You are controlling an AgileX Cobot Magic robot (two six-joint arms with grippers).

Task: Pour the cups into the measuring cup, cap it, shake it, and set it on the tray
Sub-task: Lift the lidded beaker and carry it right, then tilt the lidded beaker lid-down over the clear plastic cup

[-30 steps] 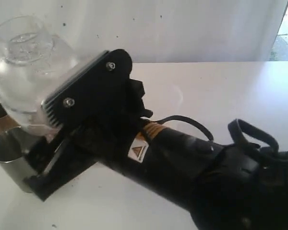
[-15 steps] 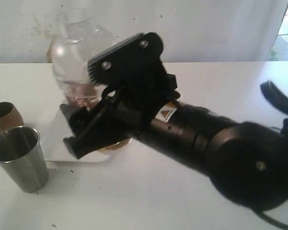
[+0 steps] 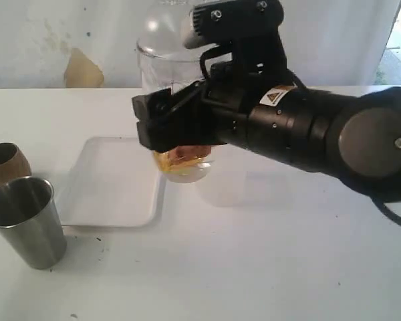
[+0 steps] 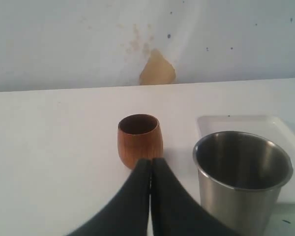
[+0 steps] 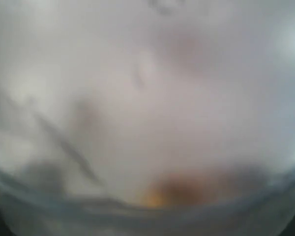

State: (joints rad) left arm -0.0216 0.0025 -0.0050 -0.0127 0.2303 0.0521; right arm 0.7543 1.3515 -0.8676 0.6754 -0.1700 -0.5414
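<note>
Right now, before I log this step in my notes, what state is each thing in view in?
measuring cup, gripped, roughly upright, yellowish contents at the bottom
steel tumbler, upright on the table, looks empty
brown cup, upright on the table, inside too dark to tell
tray, flat on the table, nothing on it
left gripper, shut, empty
right gripper, clamped on the measuring cup

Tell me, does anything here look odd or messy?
Nothing looks spilled or tipped. Only oddities: a tan patch on the wall where paint seems chipped, and dark specks on the table by the steel cup.
</note>
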